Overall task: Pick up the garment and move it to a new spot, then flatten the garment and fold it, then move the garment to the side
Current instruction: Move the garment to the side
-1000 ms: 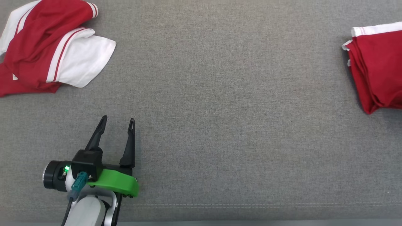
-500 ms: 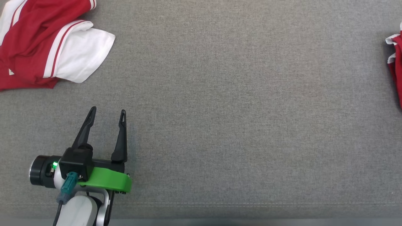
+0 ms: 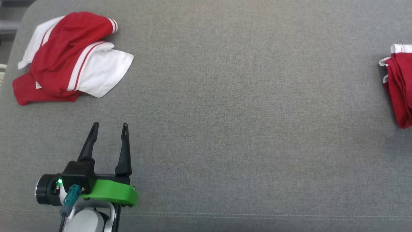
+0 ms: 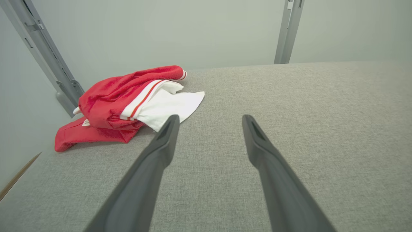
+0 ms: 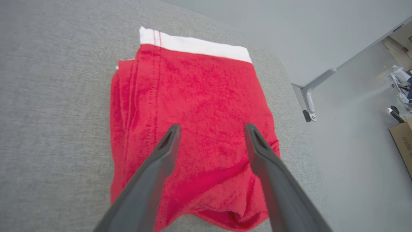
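We see the wide grey fabric counter [image 3: 225, 112]. At its far left corner the crumpled red-and-white garment [image 3: 64, 61] lies in a heap, and a folded red garment [image 3: 399, 90] sits at the right edge. Our left end effector [image 3: 108, 125] is near the heap, fingers apart and empty. Our right end effector [image 5: 210, 127], also spread, is over the folded one.

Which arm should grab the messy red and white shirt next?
Probably the left. The left gripper is open, and the messy shirt lies just ahead of it, a bit to its left. The right gripper hangs open over the folded shirt, at the far right.
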{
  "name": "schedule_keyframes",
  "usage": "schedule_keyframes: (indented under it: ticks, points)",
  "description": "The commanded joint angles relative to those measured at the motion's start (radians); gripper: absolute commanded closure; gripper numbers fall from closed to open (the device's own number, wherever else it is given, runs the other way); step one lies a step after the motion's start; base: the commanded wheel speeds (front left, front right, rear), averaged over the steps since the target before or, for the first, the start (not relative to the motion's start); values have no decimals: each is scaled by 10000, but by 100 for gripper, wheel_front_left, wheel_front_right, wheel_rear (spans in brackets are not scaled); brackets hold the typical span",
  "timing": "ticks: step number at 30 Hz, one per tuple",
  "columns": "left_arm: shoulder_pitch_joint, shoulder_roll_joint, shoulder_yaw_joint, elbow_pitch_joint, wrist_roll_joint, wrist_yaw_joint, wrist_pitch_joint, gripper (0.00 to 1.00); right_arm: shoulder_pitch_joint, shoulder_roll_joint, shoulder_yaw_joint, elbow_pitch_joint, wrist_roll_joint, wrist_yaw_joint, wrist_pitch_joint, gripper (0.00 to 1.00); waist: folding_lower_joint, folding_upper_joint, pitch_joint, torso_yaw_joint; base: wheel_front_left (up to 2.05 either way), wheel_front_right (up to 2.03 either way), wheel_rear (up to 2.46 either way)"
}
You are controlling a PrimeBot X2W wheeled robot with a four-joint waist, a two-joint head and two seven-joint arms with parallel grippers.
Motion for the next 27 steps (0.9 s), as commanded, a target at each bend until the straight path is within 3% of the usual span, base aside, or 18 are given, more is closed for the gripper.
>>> schedule_keyframes:
  ticks: [1, 9, 10, 12, 20, 27]
  points:
    - [199, -120, 127, 67, -175, 72, -83, 0, 398, 106, -58, -283, 202, -18, -263, 0, 0, -1, -706, 152, 0, 0, 0]
    - [487, -291, 322, 656, -629, 283, 176, 0, 1999, 1280, -257, -2143, 388, -18, -1050, 0, 0, -1, -2095, 262, 0, 0, 0]
    - [481, -261, 270, 852, -712, 287, 440, 0, 2771, 1788, -151, -3063, 433, -18, -1169, 0, 0, -1, -2569, 333, 0, 0, 0]
    - [529, -208, 223, 944, -698, 318, 547, 0, 3286, 2048, -115, -3687, 527, -18, -1206, 0, 0, -1, -2850, 341, 0, 0, 0]
    - [802, -84, 326, 1025, -859, 364, 536, 0, 4589, 2771, 241, -5513, 703, -18, -1065, 0, 0, -1, -3276, 237, 0, 0, 0]
    - [1161, 15, 367, 1075, -1034, 122, 213, 0, 5447, 3761, 416, -6191, 460, -16, -1023, 0, 0, -1, -3506, 119, 0, 0, 0]
